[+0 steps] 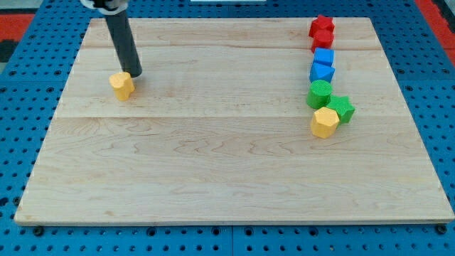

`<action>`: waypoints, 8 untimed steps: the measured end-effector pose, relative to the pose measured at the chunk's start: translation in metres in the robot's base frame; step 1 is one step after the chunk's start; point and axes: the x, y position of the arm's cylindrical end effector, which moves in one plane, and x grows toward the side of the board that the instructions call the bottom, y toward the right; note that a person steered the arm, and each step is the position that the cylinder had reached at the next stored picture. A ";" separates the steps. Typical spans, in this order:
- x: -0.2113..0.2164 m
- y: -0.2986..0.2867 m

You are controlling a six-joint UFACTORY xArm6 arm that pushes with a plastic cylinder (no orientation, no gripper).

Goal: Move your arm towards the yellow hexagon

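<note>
A yellow hexagon [325,121] lies at the view's right, at the lower end of a line of blocks. Above it are a green star-like block [341,108], a green round block [320,93], two blue blocks [322,72] [324,57] and two red blocks [322,39] [321,26]. Another small yellow block [122,84] lies at the view's upper left. My tip [135,74] is just to the upper right of that small yellow block, touching or nearly touching it, and far to the left of the yellow hexagon.
The blocks lie on a light wooden board [227,178] that rests on a blue perforated table [21,107]. The rod's upper part enters from the view's top left.
</note>
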 end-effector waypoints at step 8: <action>0.155 0.391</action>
